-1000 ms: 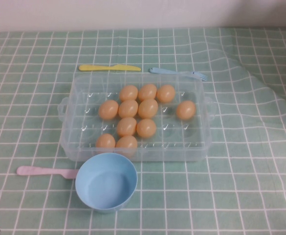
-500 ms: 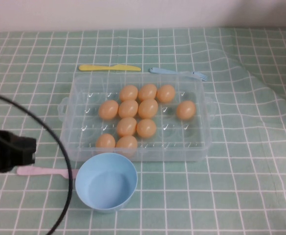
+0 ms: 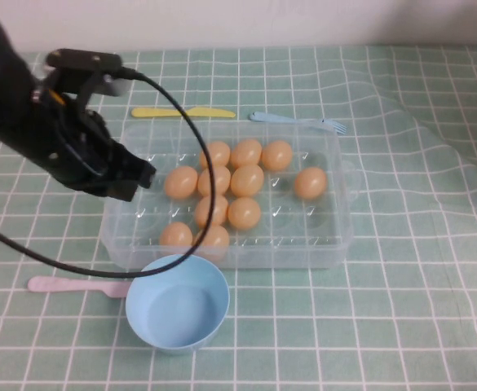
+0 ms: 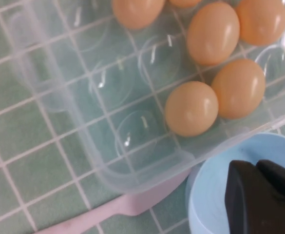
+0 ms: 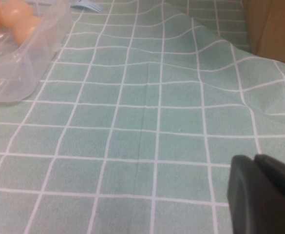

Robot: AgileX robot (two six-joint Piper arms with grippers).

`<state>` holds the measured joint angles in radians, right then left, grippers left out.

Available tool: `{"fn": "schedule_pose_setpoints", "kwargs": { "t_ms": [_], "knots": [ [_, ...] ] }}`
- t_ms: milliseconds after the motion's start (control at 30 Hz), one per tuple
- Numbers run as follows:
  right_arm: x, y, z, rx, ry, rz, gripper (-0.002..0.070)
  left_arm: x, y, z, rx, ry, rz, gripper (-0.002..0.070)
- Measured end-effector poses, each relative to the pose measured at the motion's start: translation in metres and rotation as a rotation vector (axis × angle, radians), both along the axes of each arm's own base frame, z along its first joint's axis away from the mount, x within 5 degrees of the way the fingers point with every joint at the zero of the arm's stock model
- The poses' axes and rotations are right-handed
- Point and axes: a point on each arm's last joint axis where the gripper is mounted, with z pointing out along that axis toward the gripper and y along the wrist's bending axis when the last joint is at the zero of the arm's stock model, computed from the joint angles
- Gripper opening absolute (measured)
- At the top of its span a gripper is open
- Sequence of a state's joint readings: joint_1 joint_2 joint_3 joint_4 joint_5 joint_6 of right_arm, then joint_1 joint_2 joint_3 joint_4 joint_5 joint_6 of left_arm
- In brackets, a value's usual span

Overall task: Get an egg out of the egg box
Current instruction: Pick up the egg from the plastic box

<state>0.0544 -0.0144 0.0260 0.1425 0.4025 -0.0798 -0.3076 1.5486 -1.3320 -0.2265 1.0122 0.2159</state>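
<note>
The clear plastic egg box [image 3: 336, 244] stands mid-table with several orange-tan eggs [image 3: 181, 182] in its dimples. My left gripper [image 3: 136, 175] hovers over the box's left end, just left of the nearest egg, shut and empty. In the left wrist view the gripper [image 4: 256, 168] hangs over the blue bowl's rim, with the box [image 4: 108, 87] and eggs [image 4: 191, 108] beyond it. My right gripper [image 5: 254, 161] is shut and empty above bare cloth, right of the box's corner [image 5: 15, 63]; it is out of the high view.
A light blue bowl [image 3: 177, 303] stands against the box's near side. A pink utensil [image 3: 67, 285] lies to its left. A yellow knife [image 3: 181, 112] and a blue fork [image 3: 299, 120] lie behind the box. A brown object [image 5: 274, 29] stands at the far right.
My left arm has swung in from the lower left and moved level over the box's left end. The eggs, box and bowl have not moved.
</note>
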Motion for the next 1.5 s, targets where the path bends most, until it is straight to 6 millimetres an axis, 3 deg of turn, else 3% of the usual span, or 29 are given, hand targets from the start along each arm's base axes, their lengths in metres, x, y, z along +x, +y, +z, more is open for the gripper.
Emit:
{"fn": "schedule_pose_setpoints", "kwargs": {
  "t_ms": [133, 300, 467, 633, 767, 900, 1000, 1267, 1500],
  "knots": [
    [0.000, 0.000, 0.000, 0.000, 0.000, 0.000, -0.0017, 0.010, -0.032, -0.011, 0.070, 0.045, -0.074, -0.0003],
    [0.000, 0.000, 0.000, 0.000, 0.000, 0.000, -0.0017, 0.017, -0.058, -0.025, 0.108, 0.099, -0.104, -0.0003],
    [0.000, 0.000, 0.000, 0.000, 0.000, 0.000, -0.0017, 0.020, -0.070, -0.036, 0.143, 0.138, -0.095, -0.0003],
    [0.000, 0.000, 0.000, 0.000, 0.000, 0.000, -0.0017, 0.024, -0.069, -0.042, 0.202, 0.119, -0.108, 0.0008],
    [0.000, 0.000, 0.000, 0.000, 0.000, 0.000, -0.0017, 0.030, -0.067, -0.049, 0.253, 0.107, -0.123, 0.0116],
    [0.000, 0.000, 0.000, 0.000, 0.000, 0.000, -0.0017, 0.035, -0.069, -0.057, 0.259, 0.102, -0.106, 0.0323],
    [0.000, 0.000, 0.000, 0.000, 0.000, 0.000, -0.0017, 0.040, -0.070, -0.062, 0.255, 0.104, -0.062, 0.0400],
    [0.000, 0.000, 0.000, 0.000, 0.000, 0.000, -0.0017, 0.057, -0.076, -0.065, 0.258, 0.103, 0.029, 0.0430],
    [0.000, 0.000, 0.000, 0.000, 0.000, 0.000, -0.0017, 0.061, -0.078, -0.072, 0.276, 0.132, 0.036, 0.0430]
  ]
}}
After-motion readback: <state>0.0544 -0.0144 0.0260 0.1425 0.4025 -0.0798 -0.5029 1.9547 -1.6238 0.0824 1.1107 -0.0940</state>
